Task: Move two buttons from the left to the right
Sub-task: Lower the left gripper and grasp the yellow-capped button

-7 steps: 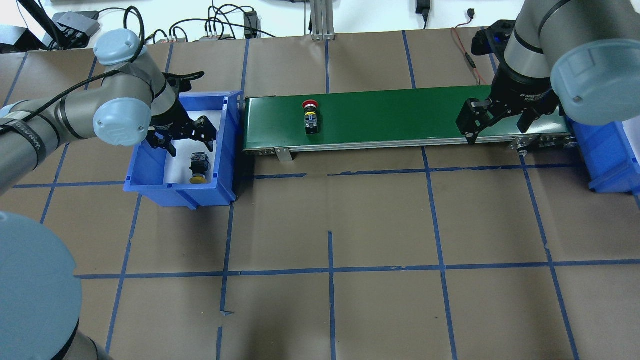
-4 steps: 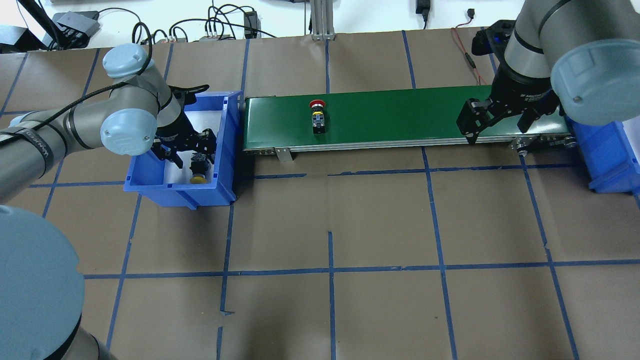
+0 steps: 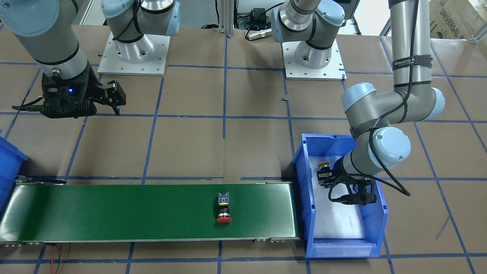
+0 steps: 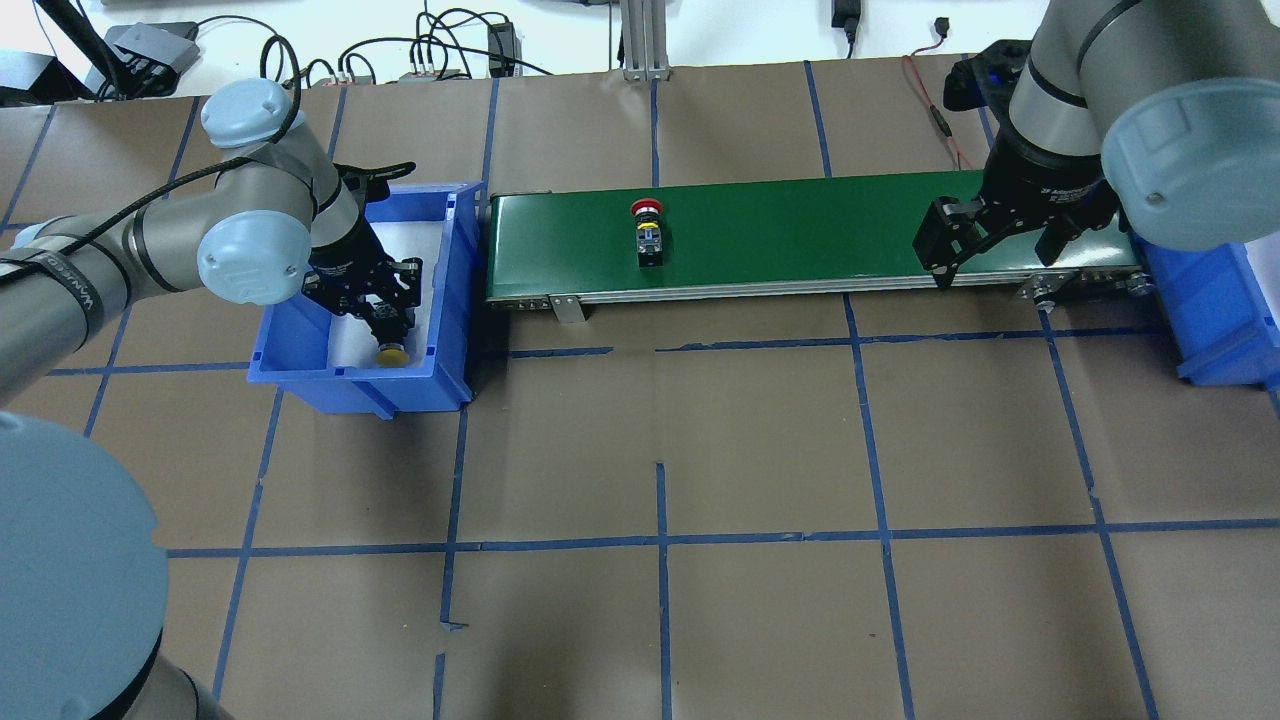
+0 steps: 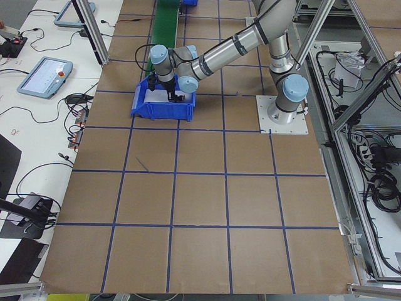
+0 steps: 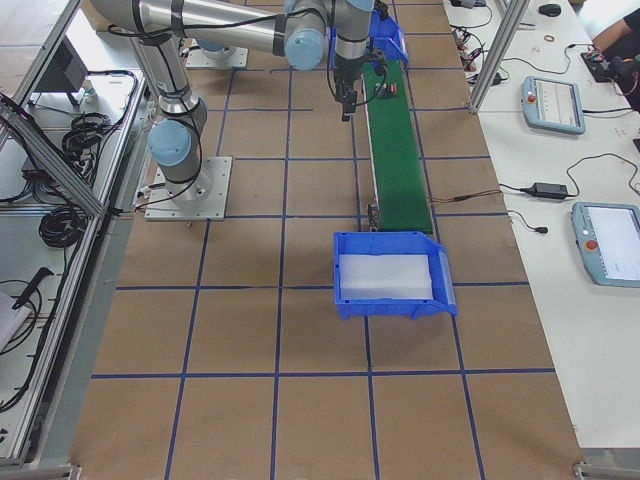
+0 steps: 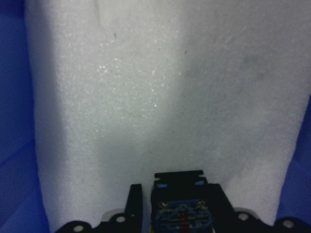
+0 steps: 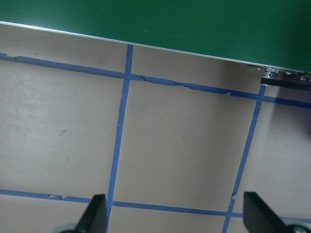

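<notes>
Left gripper (image 4: 386, 305) is down inside the left blue bin (image 4: 340, 387), in its near right part, over the white foam liner (image 7: 160, 97). Yellow button (image 4: 392, 352) lies on its side on the foam, cap toward the near wall, contact block pointing far, under the gripper. Wrist view: jaws stand close on either side of the black block. One finger (image 7: 136, 204) has a sliver of foam showing between it and the block; the other seems to touch it. Cannot tell whether they actually clamp.

Red button (image 4: 648, 230) lies on its side on the green conveyor belt (image 4: 820, 225), in the left part, red cap toward the far edge, block toward the near edge. Nothing touches it; it is well apart from both grippers.

Right gripper (image 4: 993, 260) hangs at the belt's right end, short of its near edge. Jaws wide apart, nothing between them. Its wrist view looks down on brown paper and blue tape lines, belt edge at top. Right blue bin (image 4: 1215, 320) sits just past the belt's right end, partly under the right arm
</notes>
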Motion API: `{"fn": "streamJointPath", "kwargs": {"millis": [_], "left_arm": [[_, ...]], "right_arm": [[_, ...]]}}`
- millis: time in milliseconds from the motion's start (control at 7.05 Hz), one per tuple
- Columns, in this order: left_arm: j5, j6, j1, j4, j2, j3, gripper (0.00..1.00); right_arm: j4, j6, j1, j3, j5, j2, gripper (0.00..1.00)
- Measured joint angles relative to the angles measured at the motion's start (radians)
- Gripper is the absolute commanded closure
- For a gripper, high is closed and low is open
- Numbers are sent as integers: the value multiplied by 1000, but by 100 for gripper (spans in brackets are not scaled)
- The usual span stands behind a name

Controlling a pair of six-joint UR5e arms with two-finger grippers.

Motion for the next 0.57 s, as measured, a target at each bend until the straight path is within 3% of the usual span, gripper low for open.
{"fn": "streamJointPath", "kwargs": {"millis": [567], "left_arm": [[31,-1,0,-74,53,70,79]], "right_arm": [[-4,6,0,-1,2,0,0]]}}
